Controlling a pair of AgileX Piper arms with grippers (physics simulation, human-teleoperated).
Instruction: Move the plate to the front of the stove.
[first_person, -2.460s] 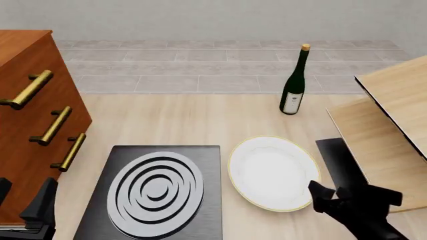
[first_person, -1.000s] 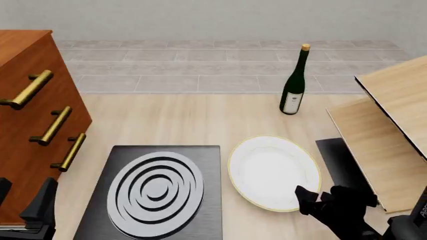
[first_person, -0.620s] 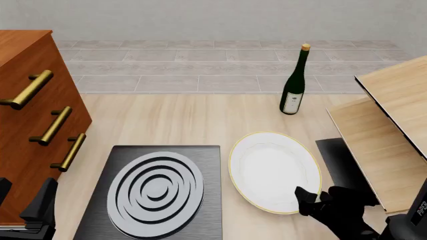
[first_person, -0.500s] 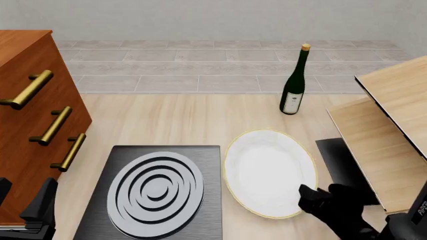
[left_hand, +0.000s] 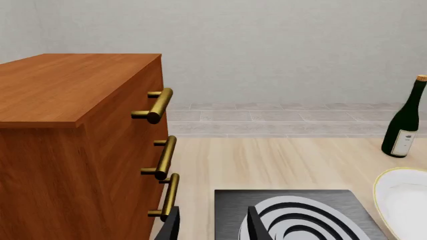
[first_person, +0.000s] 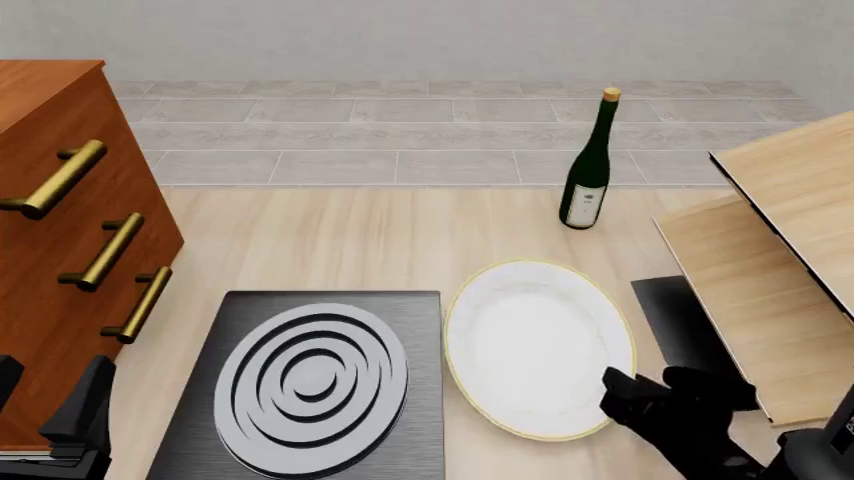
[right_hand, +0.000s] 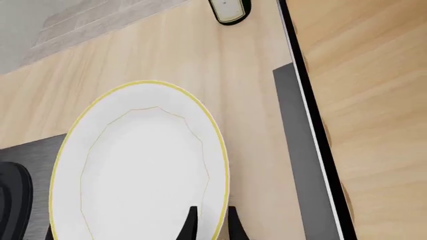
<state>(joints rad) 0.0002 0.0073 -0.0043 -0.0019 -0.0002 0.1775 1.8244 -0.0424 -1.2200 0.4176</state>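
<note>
Plate: round, white, with a thin gold rim, beside the right edge of the stove, its left edge overlapping or just touching that slab. The right gripper pinches the near-right rim, 1 finger above and 1 below, jaws narrow with the rim between them. The front view renders the plate as an oval, which suggests it is tilted or lifted on the gripped side; whether its far edge rests on the table cannot be told. Being round, the plate has no true long axis and no pointing direction; as rendered, the oval's longer extent runs from the near side toward the wine bottle, and the concave face looks up.

Risks, as judged from this pose:
1. A grip on 1 thin rim point leaves the plate cantilevered, so it may pivot or slip out under its own weight during transport.
2. The left edge lies at the stove's border and may catch on it or drag across the burner.
3. The black mat and the wooden board sit just beside the gripper and may be struck on a swing to the right.
4. The bottle stands well apart and is threatened only by a long forward sweep.

The left gripper is parked near the cabinet, its fingers apart and holding nothing
</note>
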